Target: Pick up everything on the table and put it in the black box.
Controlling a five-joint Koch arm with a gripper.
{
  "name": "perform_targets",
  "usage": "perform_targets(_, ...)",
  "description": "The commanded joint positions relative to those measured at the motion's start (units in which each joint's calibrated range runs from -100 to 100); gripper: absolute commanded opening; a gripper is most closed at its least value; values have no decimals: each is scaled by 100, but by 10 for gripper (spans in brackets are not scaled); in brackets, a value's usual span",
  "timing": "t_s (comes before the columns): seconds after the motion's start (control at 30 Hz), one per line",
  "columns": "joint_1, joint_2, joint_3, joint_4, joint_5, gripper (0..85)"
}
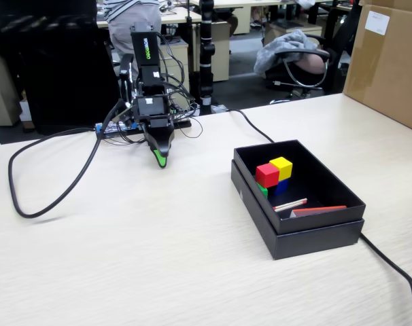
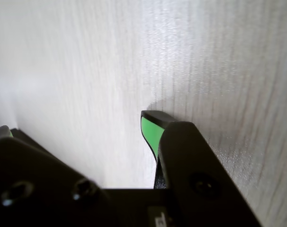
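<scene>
Inside the black box (image 1: 328,182), near the desk's (image 1: 158,251) right edge, the cubes are sitting — red (image 1: 266,174), yellow (image 1: 282,167), green (image 1: 263,191), blue (image 1: 281,185) — well apart from the end effector (image 1: 162,161), jaws parted, gripping nothing.

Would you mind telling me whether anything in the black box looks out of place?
The cubes sit bunched against one wall of the black box, red cube and yellow cube on top; red-and-white sticks also lie inside.
</scene>
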Motion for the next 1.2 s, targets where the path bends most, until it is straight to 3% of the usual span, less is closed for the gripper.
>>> perform_targets(0.0, -15, -91, -391, 918, -34, 532)
perform_targets(0.1, -5, -91, -1107, 1609, -112, 532)
perform_targets(0.37, 49, -91, -1271, 1350, -122, 479)
perform_targets(1.17, 49, -91, -1252, 1350, -117, 485)
